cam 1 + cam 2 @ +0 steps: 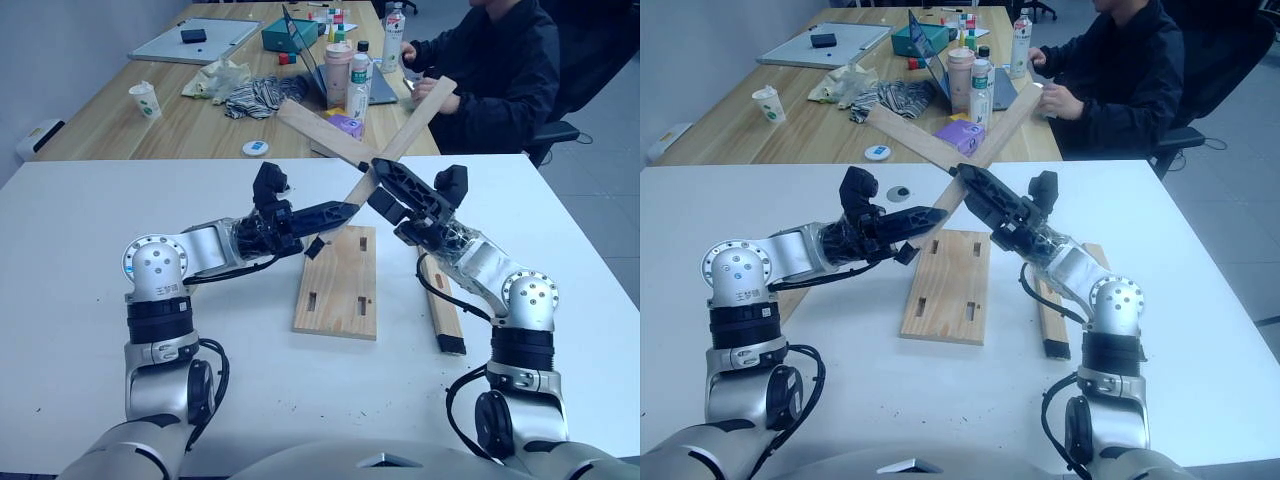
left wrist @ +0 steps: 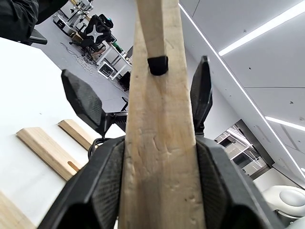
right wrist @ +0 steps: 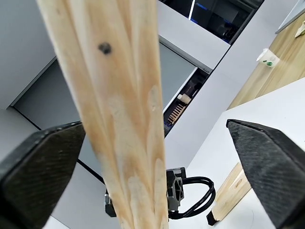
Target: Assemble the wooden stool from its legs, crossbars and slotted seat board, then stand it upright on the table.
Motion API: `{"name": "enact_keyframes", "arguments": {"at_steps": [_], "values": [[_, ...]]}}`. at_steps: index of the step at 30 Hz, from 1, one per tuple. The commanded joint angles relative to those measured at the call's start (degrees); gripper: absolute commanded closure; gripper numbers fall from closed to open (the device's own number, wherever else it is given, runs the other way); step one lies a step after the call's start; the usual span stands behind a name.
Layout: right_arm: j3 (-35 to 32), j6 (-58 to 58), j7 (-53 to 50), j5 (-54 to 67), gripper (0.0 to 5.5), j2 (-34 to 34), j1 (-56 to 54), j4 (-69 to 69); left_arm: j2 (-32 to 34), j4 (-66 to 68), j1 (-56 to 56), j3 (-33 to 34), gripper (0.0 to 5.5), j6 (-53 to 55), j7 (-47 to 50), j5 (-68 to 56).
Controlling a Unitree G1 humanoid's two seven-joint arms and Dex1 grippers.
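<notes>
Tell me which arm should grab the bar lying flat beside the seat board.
Right, likely. The flat bar lies right of the seat board, near the right gripper, which is open; the left gripper clamps a raised bar.

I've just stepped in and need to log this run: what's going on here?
The robot is partway through building the stool. Its left gripper is shut on one wooden bar, raised above the white table. That bar meets the end of a second bar in a T, and the first bar runs between the spread fingers of the right gripper. The slotted seat board lies flat below, with a loose bar on its right.
</notes>
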Motion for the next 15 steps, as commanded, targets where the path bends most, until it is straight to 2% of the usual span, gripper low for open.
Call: {"name": "enact_keyframes", "arguments": {"at_steps": [1,15], "values": [[-0.4,0.6,-0.5,1.8,0.95,0.8,-1.0,-0.3,0.6,0.3,-0.1,0.1,3.48,0.5,0.7,-1.3],[0.2,0.2,-2.2,1.9,3.33,0.7,-0.4,0.3,1.3,1.1,0.3,0.0,3.48,1.5,1.0,-2.3]]}}
